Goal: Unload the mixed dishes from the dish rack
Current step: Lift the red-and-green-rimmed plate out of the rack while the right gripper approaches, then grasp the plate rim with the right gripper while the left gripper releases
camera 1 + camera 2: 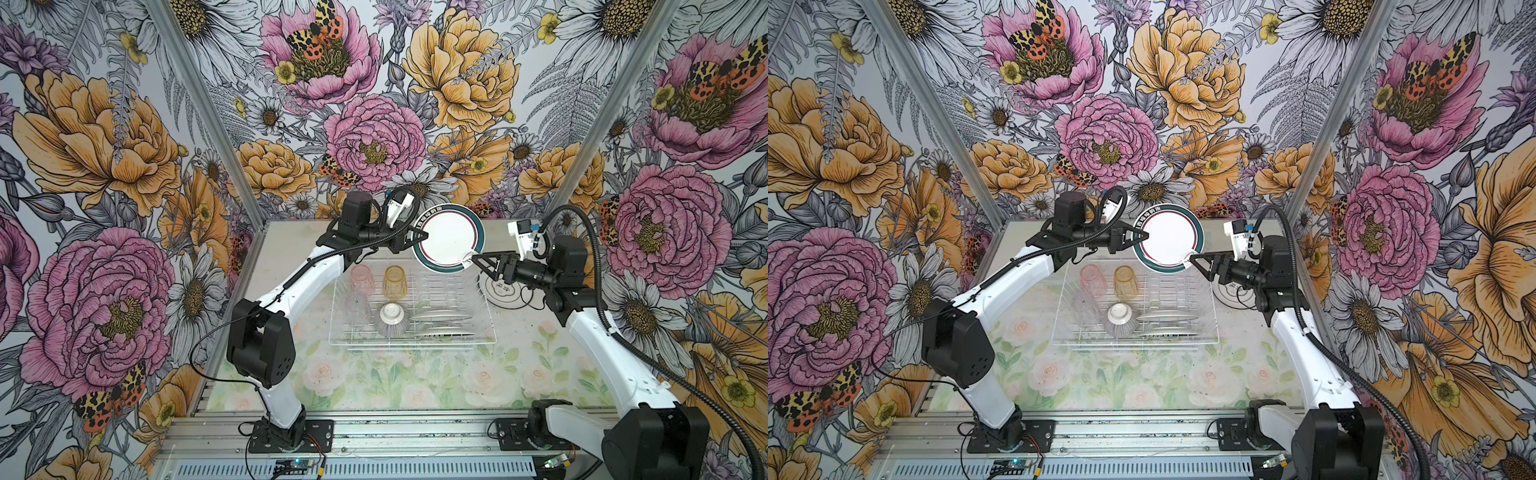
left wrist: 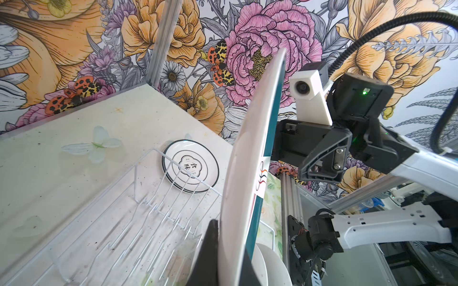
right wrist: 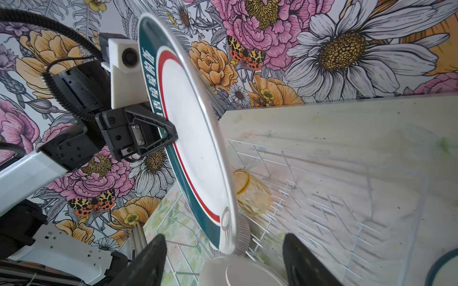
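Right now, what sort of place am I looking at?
Probably a robot test booth staged as a kitchen counter, not a real kitchen: left arm and right arm bolted to an aluminium rail, floral wall panels, and a white wire dish rack with a teal-rimmed plate held above it.

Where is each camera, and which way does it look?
Top views: high up front, looking down on the dish rack; left arm and right arm show.
Left wrist: on the left arm, facing the plate; left fingers shut on it show.
Right wrist: on the right arm, facing the plate; open right fingers show.
Shared: both wrist views see the plate and dish rack.
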Tool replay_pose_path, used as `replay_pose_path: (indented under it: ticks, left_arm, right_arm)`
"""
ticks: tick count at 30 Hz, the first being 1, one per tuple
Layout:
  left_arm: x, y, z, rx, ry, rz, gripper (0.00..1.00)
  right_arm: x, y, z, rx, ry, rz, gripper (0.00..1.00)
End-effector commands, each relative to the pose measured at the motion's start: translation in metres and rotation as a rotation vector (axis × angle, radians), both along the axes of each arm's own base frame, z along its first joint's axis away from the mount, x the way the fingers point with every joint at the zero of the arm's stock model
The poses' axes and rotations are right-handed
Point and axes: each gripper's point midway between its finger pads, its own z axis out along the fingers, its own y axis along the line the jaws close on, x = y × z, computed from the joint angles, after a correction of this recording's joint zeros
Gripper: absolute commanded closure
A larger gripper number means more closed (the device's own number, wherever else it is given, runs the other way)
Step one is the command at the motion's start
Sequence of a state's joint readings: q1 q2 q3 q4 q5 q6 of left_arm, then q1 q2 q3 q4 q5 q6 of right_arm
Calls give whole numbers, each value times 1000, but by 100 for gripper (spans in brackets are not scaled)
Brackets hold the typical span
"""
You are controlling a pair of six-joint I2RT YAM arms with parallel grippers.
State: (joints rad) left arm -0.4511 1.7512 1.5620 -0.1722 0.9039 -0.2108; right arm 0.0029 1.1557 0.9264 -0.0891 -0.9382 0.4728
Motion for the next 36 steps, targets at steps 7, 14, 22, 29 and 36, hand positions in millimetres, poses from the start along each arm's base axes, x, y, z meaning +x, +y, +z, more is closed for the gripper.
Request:
replay_pose_path:
  ticks: [7,14,22,29,36]
  left_arm:
    - [-12,-24,11,-104,25,-125,96]
    - [-8,-38,-1,-112,56,-145,94]
    - [-7,-42,-2,-111,57,-147,90]
    - [-7,-40,-5,-106,58,-139,87]
    - [-6,-34,-8,-61,29,-86,48]
  right_arm:
    - [22,6,25,185,-75,25,30]
    - [25,9,26,210,-70,32,52]
    - [27,8,27,211,-63,19,73]
    - [29,8,27,211,-56,10,100]
    - [34,4,25,193,-47,-27,100]
